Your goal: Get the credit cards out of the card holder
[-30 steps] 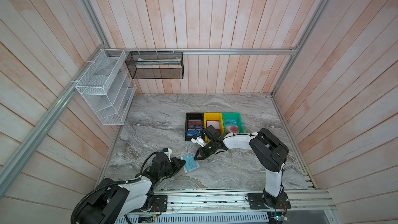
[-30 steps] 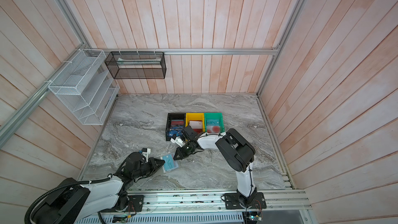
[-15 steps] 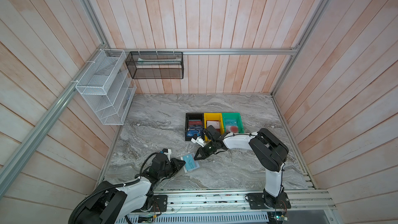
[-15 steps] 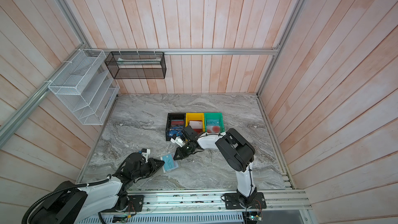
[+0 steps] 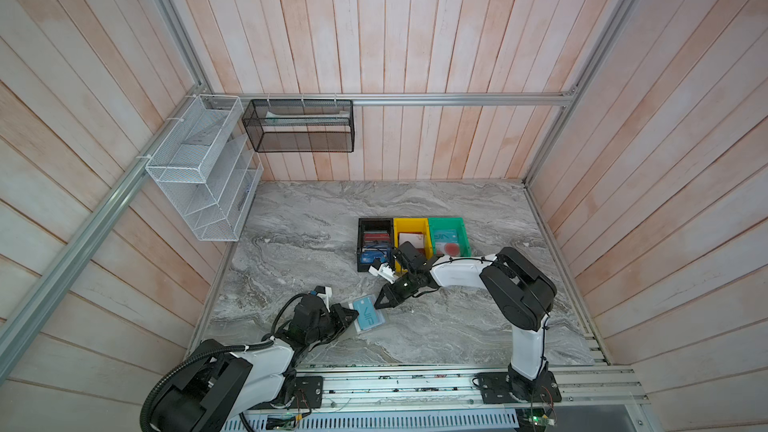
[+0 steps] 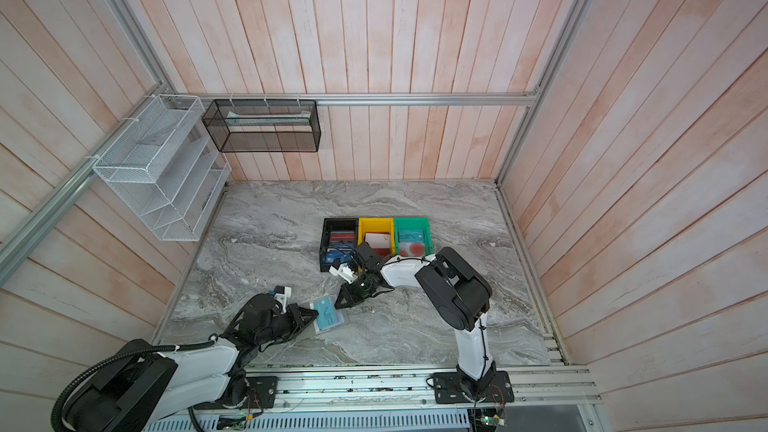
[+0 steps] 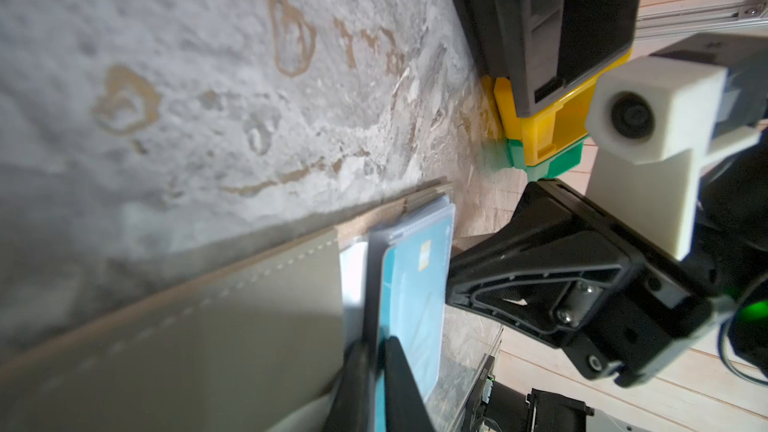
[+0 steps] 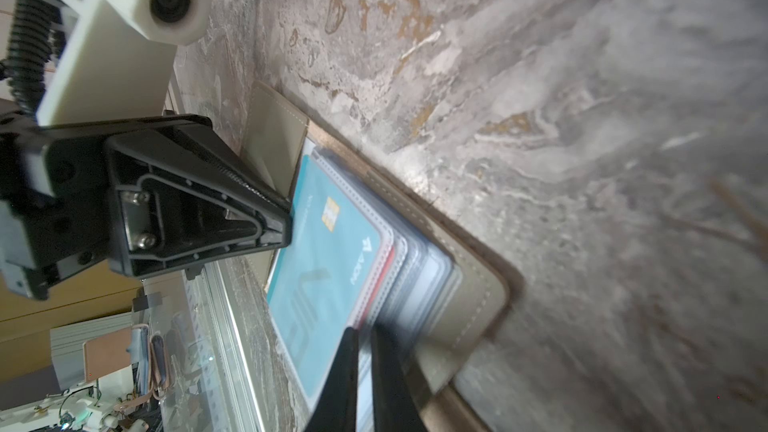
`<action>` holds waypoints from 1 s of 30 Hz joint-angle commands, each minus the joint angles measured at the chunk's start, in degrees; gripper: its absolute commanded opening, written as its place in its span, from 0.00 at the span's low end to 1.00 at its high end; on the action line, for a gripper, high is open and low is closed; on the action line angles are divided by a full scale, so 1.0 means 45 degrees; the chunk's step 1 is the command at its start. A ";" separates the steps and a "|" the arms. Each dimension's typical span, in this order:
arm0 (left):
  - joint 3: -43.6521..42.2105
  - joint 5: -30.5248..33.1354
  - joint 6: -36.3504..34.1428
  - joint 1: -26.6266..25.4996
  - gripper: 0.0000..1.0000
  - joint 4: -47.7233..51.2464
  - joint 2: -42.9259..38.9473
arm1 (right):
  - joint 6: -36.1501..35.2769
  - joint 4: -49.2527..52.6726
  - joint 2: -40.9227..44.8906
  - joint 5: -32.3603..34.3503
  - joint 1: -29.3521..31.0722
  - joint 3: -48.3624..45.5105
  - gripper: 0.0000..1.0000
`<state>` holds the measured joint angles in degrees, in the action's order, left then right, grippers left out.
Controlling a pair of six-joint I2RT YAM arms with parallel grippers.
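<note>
Looking from above, we see the card holder [image 8: 478, 297] lying open on the table [image 5: 436, 209]; the left gripper [image 7: 377, 347] clamps the teal card [image 7: 415, 292], the right gripper [image 8: 363, 334] clamps the pockets [image 8: 415, 259].

ENCLOSURE LAYOUT

Pale pink-washed plank walls [image 5: 415, 35] enclose a grey marbled counter [image 5: 316, 218] on three sides. Well beyond the left pincer [image 5: 355, 313]: aluminium rail [image 5: 457, 98], black mesh basket [image 5: 299, 126] hung from it, white wire rack [image 5: 199, 168] farther left. Lighting: even, diffuse.
</note>
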<state>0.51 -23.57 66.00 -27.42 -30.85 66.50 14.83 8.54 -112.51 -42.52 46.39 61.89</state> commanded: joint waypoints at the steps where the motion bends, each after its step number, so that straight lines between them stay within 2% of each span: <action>1: -0.1118 0.0156 -0.0174 0.0038 0.11 0.0737 -0.0073 | -0.0153 0.0567 -0.0740 0.0642 0.0081 -0.0148 0.13; 8: -0.1091 0.0296 -0.0208 0.0042 0.08 0.0879 -0.0226 | -0.0219 0.0609 -0.0818 0.0618 0.0046 -0.0158 0.13; 14: -0.1129 0.0312 -0.0232 0.0048 0.00 0.0865 -0.0183 | -0.0274 0.0488 -0.0740 0.0552 -0.0276 -0.0492 0.13; 21: -0.1190 0.0350 -0.0252 0.0098 0.00 0.1038 -0.0306 | -0.0519 0.0531 -0.0566 0.0660 -0.0941 -0.1122 0.13; 30: -0.1267 0.0019 -0.0556 0.0432 0.00 0.1622 -0.0719 | -0.0697 0.0590 -0.0467 0.0816 -0.1100 -0.1552 0.13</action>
<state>0.51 -23.94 65.34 -26.48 -28.45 64.03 13.26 4.60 -112.60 -47.09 42.59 58.00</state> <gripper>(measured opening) 0.055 0.127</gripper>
